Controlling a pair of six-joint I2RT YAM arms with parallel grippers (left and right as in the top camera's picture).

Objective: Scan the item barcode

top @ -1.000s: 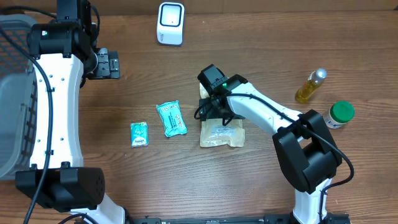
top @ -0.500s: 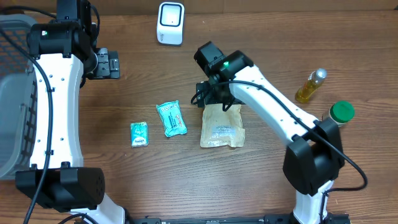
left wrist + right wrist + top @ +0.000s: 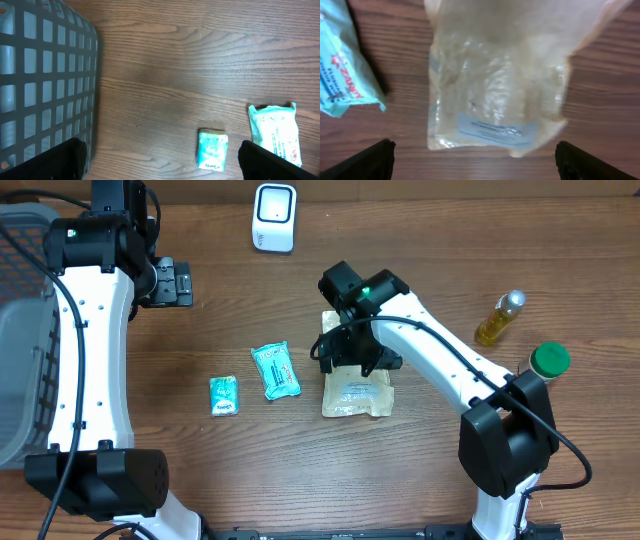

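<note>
two grippers: both have their fingers spread wide with nothing between them
right gripper [image 3: 352,352]: points down over the pouch near the middle of the tabletop; in its wrist view the dark fingertips [image 3: 372,161] frame the pouch's lower end, which looks like lining up for a pick
pouch [image 3: 357,387]: probably the item to scan; a clear tan bag lying with its far end raised off the tabletop and its white printed label [image 3: 497,131] facing up, so whatever code it carries is not turned toward the scanner
scanner [image 3: 273,217]: white unit standing at the far edge of the tabletop, well apart from the pouch; the pouch has to be lifted and its label presented there
left gripper [image 3: 172,283]: sits toward the far left corner beside the basket, out of the right arm's way
basket [image 3: 45,75]: grey mesh at the left edge, likely the drop for scanned goods
larger teal packet [image 3: 275,370]: flat, just left of the pouch and not touching it; close enough to get nudged
smaller teal packet [image 3: 224,395]: flat, further left
oil bottle [image 3: 498,318], green-capped jar [image 3: 548,362]: upright near the right edge, waiting
step: grasp not yet made, scan not yet done
risk: slack film may fold and crease the label
</note>
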